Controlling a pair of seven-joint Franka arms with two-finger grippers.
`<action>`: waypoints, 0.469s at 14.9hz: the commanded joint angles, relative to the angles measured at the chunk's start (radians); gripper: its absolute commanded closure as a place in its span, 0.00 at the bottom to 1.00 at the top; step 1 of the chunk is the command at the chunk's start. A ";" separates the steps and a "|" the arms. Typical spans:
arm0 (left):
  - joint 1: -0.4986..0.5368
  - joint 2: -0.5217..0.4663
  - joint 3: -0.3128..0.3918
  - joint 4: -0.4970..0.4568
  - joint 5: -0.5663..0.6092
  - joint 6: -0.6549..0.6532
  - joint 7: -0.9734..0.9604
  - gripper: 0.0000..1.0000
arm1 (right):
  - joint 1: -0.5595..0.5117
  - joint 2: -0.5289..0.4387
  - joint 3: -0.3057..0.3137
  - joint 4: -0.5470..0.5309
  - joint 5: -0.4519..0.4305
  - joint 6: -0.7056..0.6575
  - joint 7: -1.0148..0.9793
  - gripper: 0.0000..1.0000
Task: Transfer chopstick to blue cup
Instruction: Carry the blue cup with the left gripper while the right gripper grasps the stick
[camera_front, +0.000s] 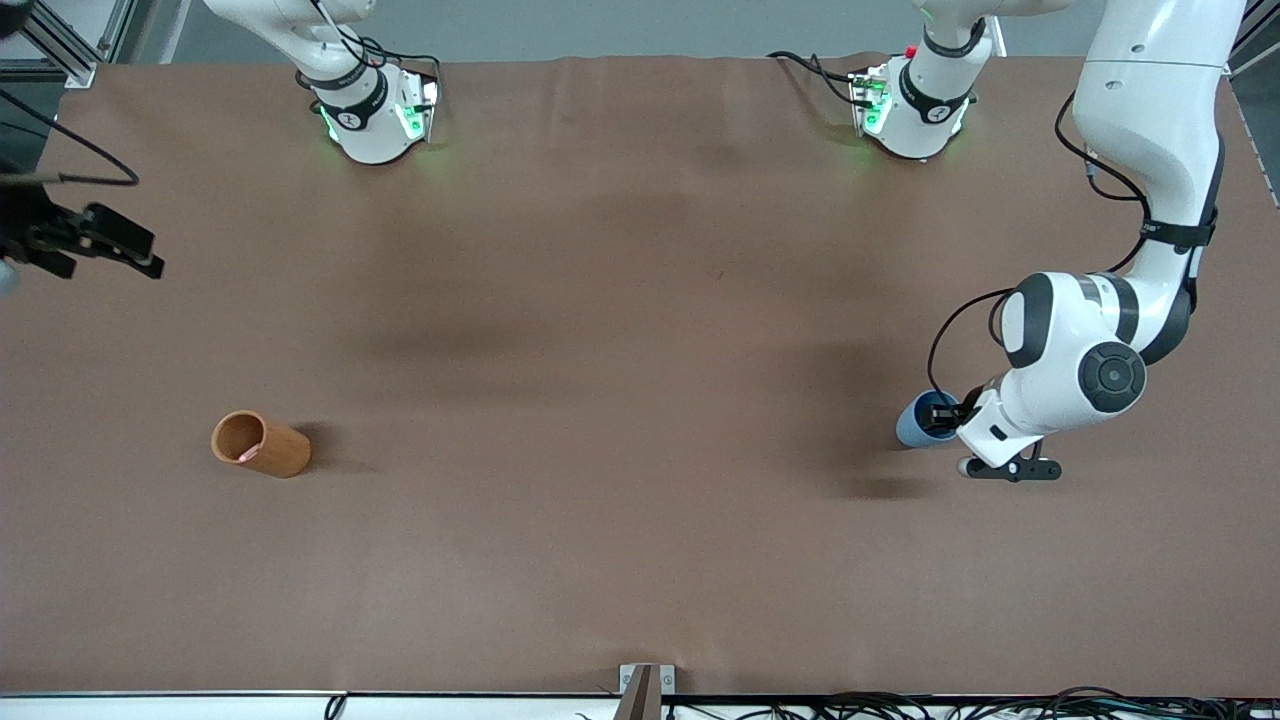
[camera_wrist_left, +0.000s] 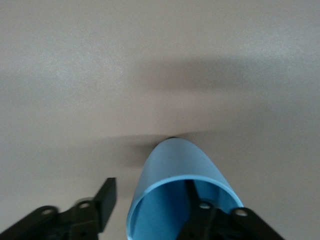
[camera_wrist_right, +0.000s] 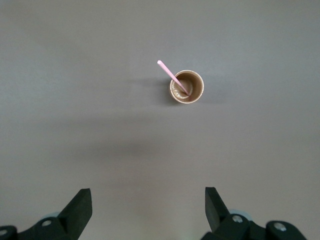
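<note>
No readable text, labels, brands, numbers or signs on anything in view.

Even, diffuse overhead light; no glare on the matte brown table (camera_front: 620, 560). Soft broad shadows lie under both arms. Left wrist view is soft, blue cup (camera_wrist_left: 175, 170) blurred close up. Right wrist view dimmer, greyish.

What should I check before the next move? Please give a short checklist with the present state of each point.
1. Chopstick stands in the brown cup, not moved yet: ok.
2. Blue cup upright: not ok, it is tilted.
3. Left gripper has one finger inside the blue cup, one outside: ok.
4. Left gripper clamped on the wall: cannot tell.
5. Right gripper open, high over the table: ok.
</note>
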 joint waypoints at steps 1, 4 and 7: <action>-0.005 -0.008 0.002 -0.006 0.027 0.016 0.007 1.00 | 0.008 0.137 -0.001 0.106 -0.011 0.047 0.002 0.02; -0.011 -0.008 0.001 0.001 0.064 0.012 0.001 1.00 | 0.007 0.315 -0.001 0.270 -0.012 0.077 0.002 0.04; -0.017 -0.023 -0.013 0.061 0.064 -0.027 -0.048 1.00 | 0.002 0.468 -0.004 0.408 -0.015 0.084 -0.004 0.08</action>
